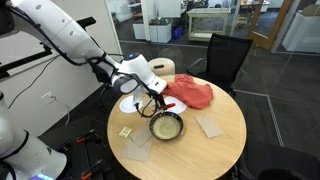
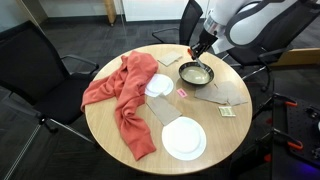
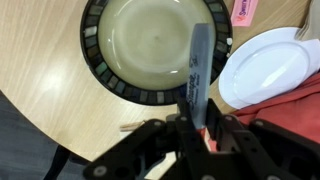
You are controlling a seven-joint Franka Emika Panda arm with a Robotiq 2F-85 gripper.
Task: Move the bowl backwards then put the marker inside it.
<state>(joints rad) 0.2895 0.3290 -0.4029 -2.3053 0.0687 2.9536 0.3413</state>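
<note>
claw: the claw (image 3: 197,128) is clamped on the marker (image 3: 197,75), fingers tight on both sides of it in the wrist view

marker: up in the claw, not down in anything. It sticks out forward from the fingers, and from the wrist cam its far end crosses the dark rim and sits over the pale inside. Looks greyish there, probably glare, with a bit of red down by the fingers

bowl: the bowl (image 3: 150,45) sits upright on the table (image 1: 225,150), nothing in it. It's just beside a white disc (image 3: 265,65) but not touching, and the table edge is near its other side

arm: in both exterior views the claw (image 1: 152,103) (image 2: 197,50) hangs just above the bowl (image 1: 166,125) (image 2: 196,73), a bit off to one side

red cloth: the red cloth (image 2: 125,95) is bunched up, spreading across the table from the bowl's side of it

small stuff: pink piece (image 2: 181,93) near the bowl, yellow square (image 1: 125,131) a bit further off, and a light brown sheet (image 1: 210,125) lying flat close to the bowl

second disc: another white disc (image 2: 185,138) is well apart from the bowl
</note>
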